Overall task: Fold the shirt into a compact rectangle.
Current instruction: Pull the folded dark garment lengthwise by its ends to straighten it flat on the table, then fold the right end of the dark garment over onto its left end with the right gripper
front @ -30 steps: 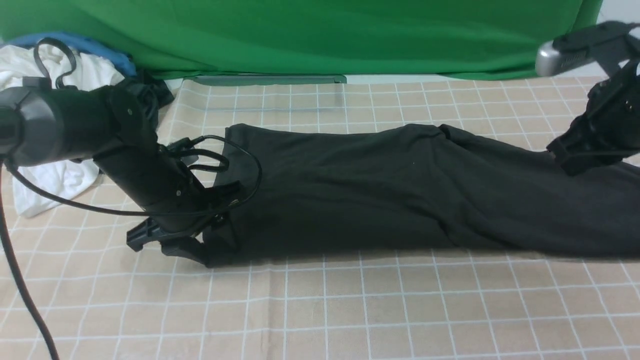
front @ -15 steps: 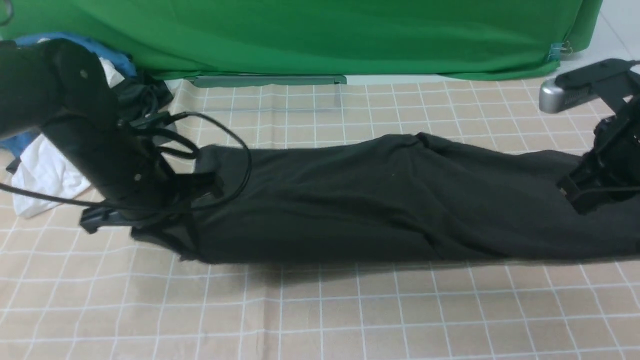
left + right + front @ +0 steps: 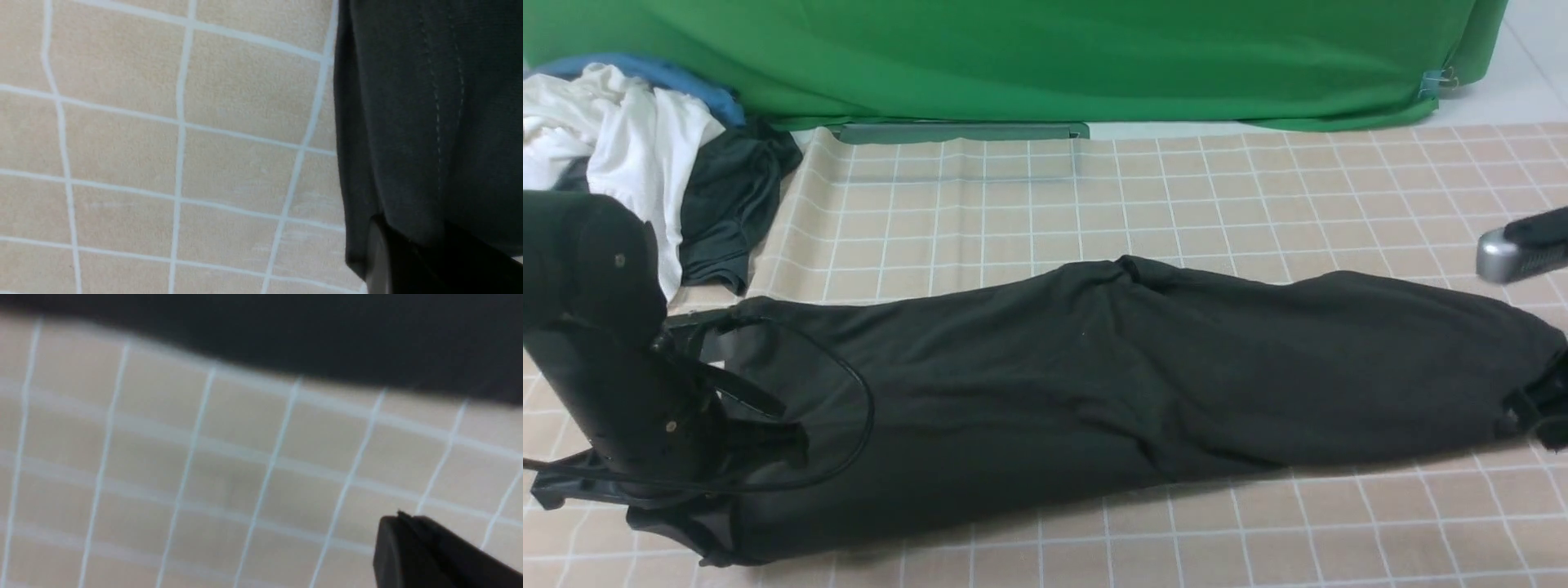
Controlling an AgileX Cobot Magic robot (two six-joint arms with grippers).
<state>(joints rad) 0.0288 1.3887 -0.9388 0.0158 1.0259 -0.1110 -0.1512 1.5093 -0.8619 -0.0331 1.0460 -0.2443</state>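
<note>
At the far left rear, a crumpled white cotton garment (image 3: 621,139) and a smaller dark grey garment (image 3: 731,204) lie in a heap, well apart from the work and probably set aside. Nearer, the left gripper (image 3: 698,531) is pinched tight on the hemmed left end of the black fabric shirt (image 3: 1094,367), low over the beige grid-checked tablecloth (image 3: 1258,531). The shirt lies across the cloth's middle as one long, narrow band between both arms, apparently stretched to pull it flat and straight before the crosswise folds. At the right edge, the right gripper (image 3: 1542,408), only partly in view, is shut but empty, off the shirt's right end.
</note>
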